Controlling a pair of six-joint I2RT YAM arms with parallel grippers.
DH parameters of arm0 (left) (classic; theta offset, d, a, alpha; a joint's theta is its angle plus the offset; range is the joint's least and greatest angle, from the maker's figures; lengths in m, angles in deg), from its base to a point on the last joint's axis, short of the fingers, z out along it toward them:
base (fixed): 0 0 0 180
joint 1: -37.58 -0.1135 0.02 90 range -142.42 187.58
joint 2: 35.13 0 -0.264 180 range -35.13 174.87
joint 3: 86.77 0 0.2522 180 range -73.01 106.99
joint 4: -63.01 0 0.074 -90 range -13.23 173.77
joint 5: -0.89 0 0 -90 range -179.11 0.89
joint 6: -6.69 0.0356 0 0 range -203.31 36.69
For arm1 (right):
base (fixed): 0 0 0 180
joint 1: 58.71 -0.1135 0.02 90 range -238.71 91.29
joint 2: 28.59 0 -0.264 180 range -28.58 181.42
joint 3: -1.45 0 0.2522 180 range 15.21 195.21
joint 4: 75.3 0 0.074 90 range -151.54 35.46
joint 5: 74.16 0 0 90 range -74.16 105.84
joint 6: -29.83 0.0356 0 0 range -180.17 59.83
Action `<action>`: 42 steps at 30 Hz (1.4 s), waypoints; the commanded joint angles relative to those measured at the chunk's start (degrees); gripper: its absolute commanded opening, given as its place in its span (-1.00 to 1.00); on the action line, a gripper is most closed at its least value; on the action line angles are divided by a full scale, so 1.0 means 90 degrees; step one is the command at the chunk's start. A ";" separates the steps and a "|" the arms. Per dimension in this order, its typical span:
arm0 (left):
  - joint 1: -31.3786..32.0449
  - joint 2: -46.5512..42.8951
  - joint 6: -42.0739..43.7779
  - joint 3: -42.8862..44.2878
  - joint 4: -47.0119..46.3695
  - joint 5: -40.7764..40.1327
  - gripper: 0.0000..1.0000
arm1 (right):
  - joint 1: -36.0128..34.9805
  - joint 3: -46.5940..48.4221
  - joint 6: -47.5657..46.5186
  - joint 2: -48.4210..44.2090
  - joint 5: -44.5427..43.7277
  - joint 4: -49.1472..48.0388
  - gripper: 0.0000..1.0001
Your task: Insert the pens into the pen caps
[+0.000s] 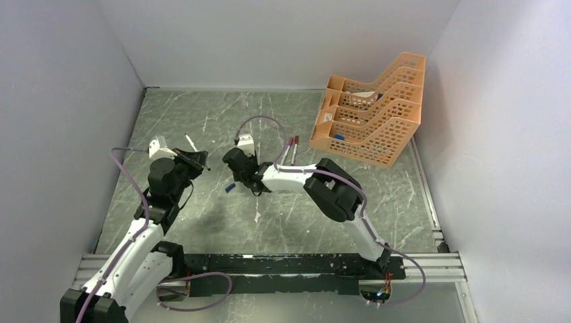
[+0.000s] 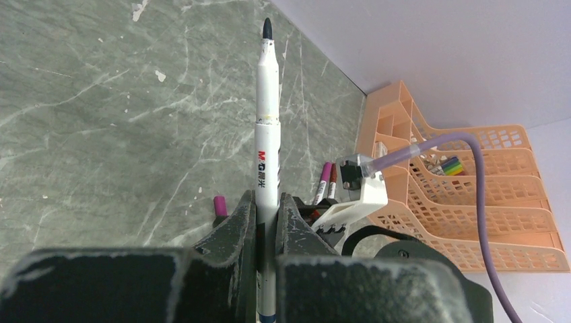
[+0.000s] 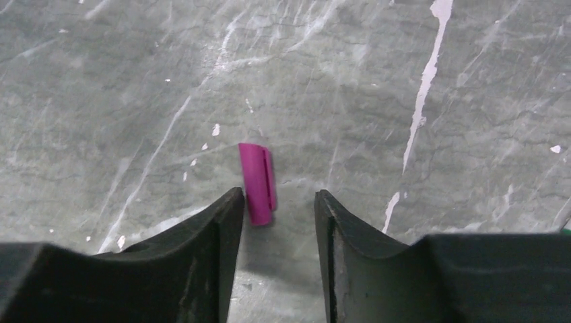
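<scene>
Step in hand: fetching a cap. The left gripper (image 2: 267, 202) is clamped shut on a bare-tipped pen (image 2: 266, 114), upright at centre frame. The right gripper (image 3: 279, 196) stands part open and empty over the magenta cap (image 3: 256, 183), which lies flat on the table (image 3: 350, 81) at lower centre, nearer the left-hand finger. Next move, in my judgement: centre on the cap, descend and close squarely.
</scene>
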 commanded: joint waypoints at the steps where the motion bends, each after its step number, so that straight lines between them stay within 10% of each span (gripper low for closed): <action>1: -0.0079 -0.0035 -0.0015 0.0104 -0.0195 0.0208 -0.87 | 0.0252 0.0029 -0.0250 0.0368 0.0207 0.0045 -0.21; 11: -0.0084 0.0041 0.0013 0.0088 -0.0256 0.0301 -0.86 | 0.0289 0.0147 -0.0835 0.0548 0.0614 -0.0086 -0.47; 20: -0.0089 0.0121 0.0033 0.0083 -0.0291 0.0371 -0.86 | 0.0297 0.0331 -0.1914 0.0710 0.0839 -0.0213 -0.06; 27: -0.0089 0.0146 0.0042 0.0076 -0.0311 0.0407 -0.86 | 0.0318 0.0181 -0.2446 0.0734 0.1310 -0.0545 -0.32; 32: -0.0089 0.0149 0.0039 0.0069 -0.0331 0.0404 -0.86 | 0.0308 0.0144 -0.2416 0.0683 0.1375 -0.0387 -1.00; 42: -0.0099 0.0328 0.0116 0.0030 -0.0814 0.0936 -0.86 | 0.0483 -0.1624 -0.1649 -0.1374 0.1676 -0.1884 -1.00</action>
